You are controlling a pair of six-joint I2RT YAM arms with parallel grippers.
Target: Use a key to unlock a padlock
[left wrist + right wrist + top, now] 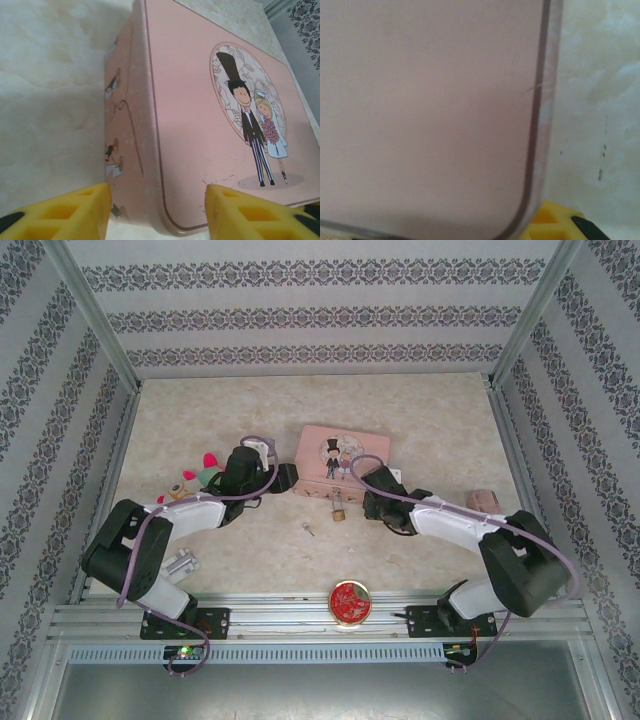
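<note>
I'm holding my L gripper [157, 200] at the left end of the pink tin box [340, 462], jaws standing partly apart w/ the box's near corner sitting between them. One yellow finger [75, 210] is lying beside the side wall, the other over the lid w/ the bride-and-groom pic, and it's gripping nothing I can see. My R gripper [372, 498] is sitting at the box's right front corner. In the R wrist view one yellow fingertip [555, 225] is peeking in below the lid's rounded corner, so I can't tell how wide it's standing or whether it's got hold of anything. The padlock [339, 511] is sitting at the middle of the box's front wall, between my two grippers; can't tell if it's hooked to the box. The key [309, 530] is lying on the table [250, 430] just left of the padlock and nearer me, apart from it and from both grippers. A round red tin [350, 602] is sitting at the near edge between my bases, and a colourful toy [195, 480] is lying by my L arm.
</note>
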